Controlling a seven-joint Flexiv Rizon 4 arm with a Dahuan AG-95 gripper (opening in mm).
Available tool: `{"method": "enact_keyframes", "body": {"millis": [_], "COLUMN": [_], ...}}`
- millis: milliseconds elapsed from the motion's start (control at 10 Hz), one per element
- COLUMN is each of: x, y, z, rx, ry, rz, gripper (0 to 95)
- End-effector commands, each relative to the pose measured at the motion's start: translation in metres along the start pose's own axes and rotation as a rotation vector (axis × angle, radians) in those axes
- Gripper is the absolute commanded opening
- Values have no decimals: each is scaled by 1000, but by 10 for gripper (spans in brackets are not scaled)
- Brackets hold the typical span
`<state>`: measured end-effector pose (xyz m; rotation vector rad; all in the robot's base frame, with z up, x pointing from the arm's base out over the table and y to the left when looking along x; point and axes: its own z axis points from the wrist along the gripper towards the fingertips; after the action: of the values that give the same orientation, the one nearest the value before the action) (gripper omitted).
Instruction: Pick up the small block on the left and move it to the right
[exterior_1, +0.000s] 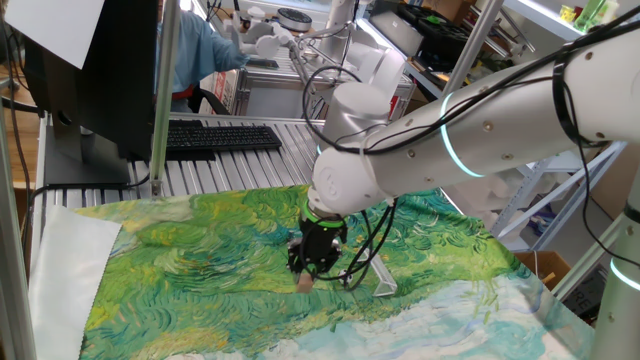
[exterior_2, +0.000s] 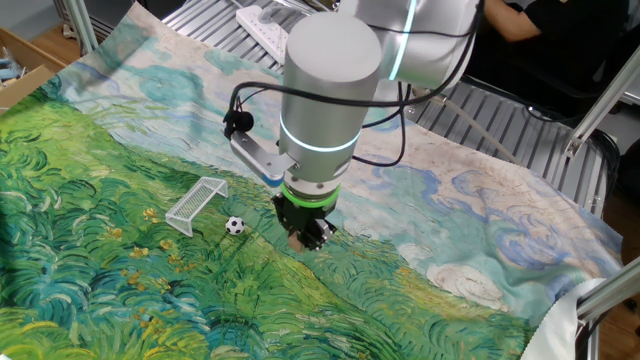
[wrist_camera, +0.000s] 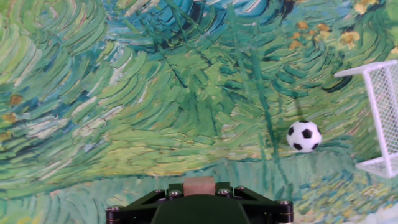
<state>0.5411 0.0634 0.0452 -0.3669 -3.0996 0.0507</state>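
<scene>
The small block (wrist_camera: 199, 185), a tan wooden cube, sits between my gripper's fingers at the bottom middle of the hand view. In one fixed view the gripper (exterior_1: 306, 278) points down just above the painted cloth, with the block (exterior_1: 304, 283) at its tips. In the other fixed view the gripper (exterior_2: 302, 238) is shut on the block (exterior_2: 297, 241) just right of the soccer ball. Whether the block touches the cloth I cannot tell.
A black-and-white mini soccer ball (wrist_camera: 304, 136) lies on the cloth, also in the other fixed view (exterior_2: 234, 226). A small white goal frame (exterior_2: 196, 203) stands beside it, at the hand view's right edge (wrist_camera: 380, 118). A keyboard (exterior_1: 220, 137) lies beyond the cloth.
</scene>
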Motion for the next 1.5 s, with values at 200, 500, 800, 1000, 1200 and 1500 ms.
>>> {"method": "enact_keyframes", "body": {"millis": [200,500,800,1000,1200,1500], "x": [7,19,25,28,27,23], "y": [18,40,50,55,57,59], "z": [-5,-3,2,6,10,23], "rx": [0,4,3,2,1,6], "ry": [1,-1,-3,-4,-4,-6], "rz": [26,63,81,93,97,104], "gripper": [0,0,0,0,0,0]}}
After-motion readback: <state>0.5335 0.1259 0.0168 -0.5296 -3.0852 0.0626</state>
